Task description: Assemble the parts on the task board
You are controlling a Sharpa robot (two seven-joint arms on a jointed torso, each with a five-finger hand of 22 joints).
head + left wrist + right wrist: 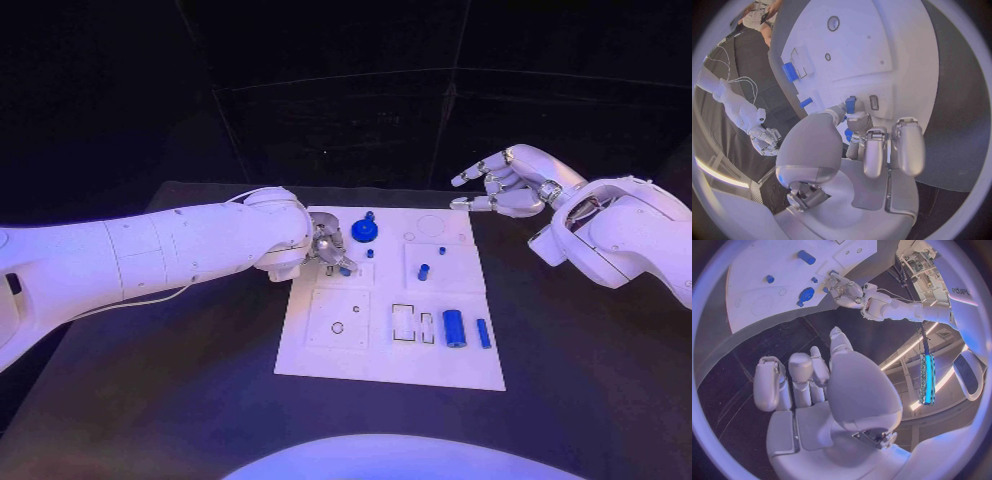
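Note:
The white task board (310,355) lies in the middle of the black table. My left hand (326,250) rests over its far left part, and thumb and a finger pinch a small blue part (850,104) just above the board, beside a narrow slot (873,102). A blue round knob (365,231) stands next to that hand, with a small blue peg (369,253) beside it. Another peg (423,271) stands further right. A blue cylinder (454,328) and a thin blue bar (483,333) lie near the right edge. My right hand (505,186) hovers off the board's far right corner, holding nothing.
The right wrist view looks down on the task board (761,300) with the knob (806,294), the cylinder (806,257) and my left hand (845,290). Rectangular recesses (414,322) and a round hole (338,327) mark the board's near half. Bare black table surrounds the board.

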